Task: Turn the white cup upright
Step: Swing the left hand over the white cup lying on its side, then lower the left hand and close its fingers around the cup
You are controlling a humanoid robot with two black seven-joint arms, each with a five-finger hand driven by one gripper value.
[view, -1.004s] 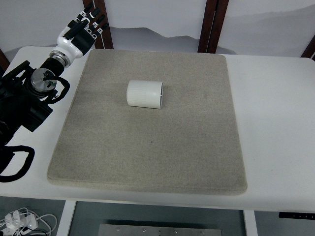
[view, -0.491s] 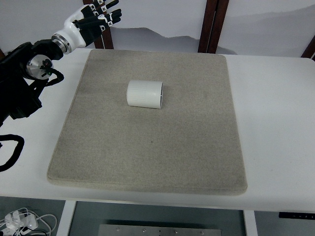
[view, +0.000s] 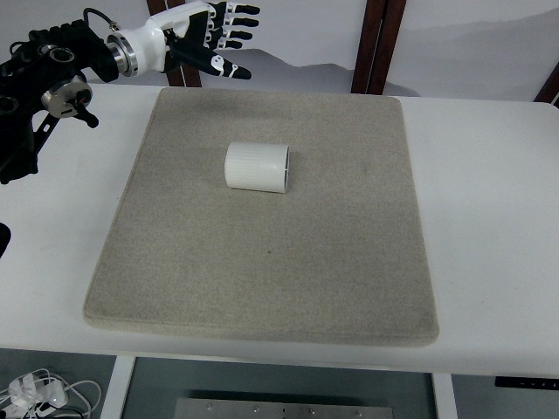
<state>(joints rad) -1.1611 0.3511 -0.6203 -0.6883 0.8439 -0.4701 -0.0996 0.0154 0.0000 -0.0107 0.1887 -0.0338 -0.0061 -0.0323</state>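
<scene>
White cup [view: 257, 166] lies on its side on the upper middle of a grey mat [view: 271, 262], its open mouth turned to the right. That mat covers most of a white table [view: 489, 227], behind which stand a pale wall and dark wooden posts [view: 377, 44]. Coming in from the top left, the left hand [view: 210, 39] hovers above the mat's far left corner, fingers [view: 234, 70] spread wide, holding nothing, well apart from the cup.

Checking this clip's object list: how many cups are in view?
1. A single white cup lies on its side on the grey mat, a little above the mat's middle. The left hand is spread open above the far edge. Nothing hides another cup.
</scene>
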